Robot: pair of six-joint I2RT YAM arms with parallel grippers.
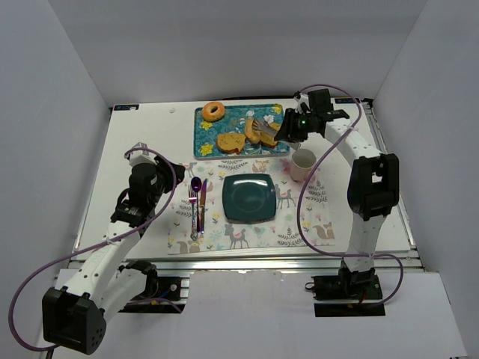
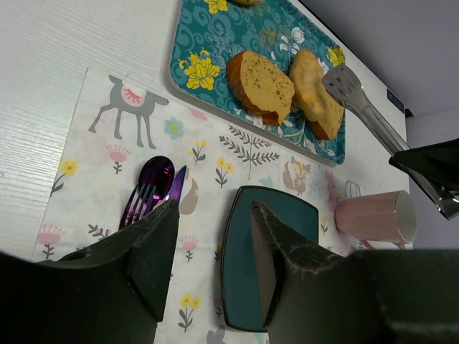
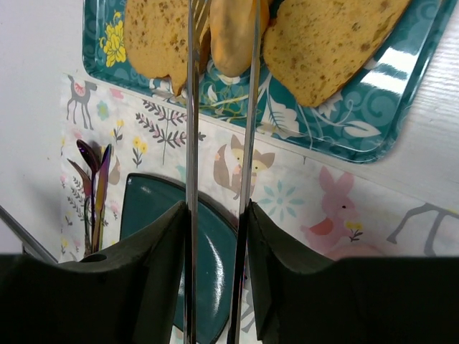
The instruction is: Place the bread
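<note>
Several bread slices [image 1: 231, 141] lie on a teal floral tray [image 1: 205, 142] at the back. My right gripper [image 1: 288, 127] is shut on metal tongs [image 3: 192, 107], whose tips straddle a bread roll on the tray; the tongs also show in the left wrist view [image 2: 358, 100]. A dark teal square plate [image 1: 248, 197] sits on the patterned placemat [image 1: 299, 224]. My left gripper [image 2: 215, 244] is open and empty, held above the placemat left of the plate.
A donut [image 1: 214, 111] lies at the tray's far left corner. A pink mug [image 1: 302, 164] stands right of the plate. A purple fork, knife and spoon [image 1: 197, 202] lie left of the plate. White walls enclose the table.
</note>
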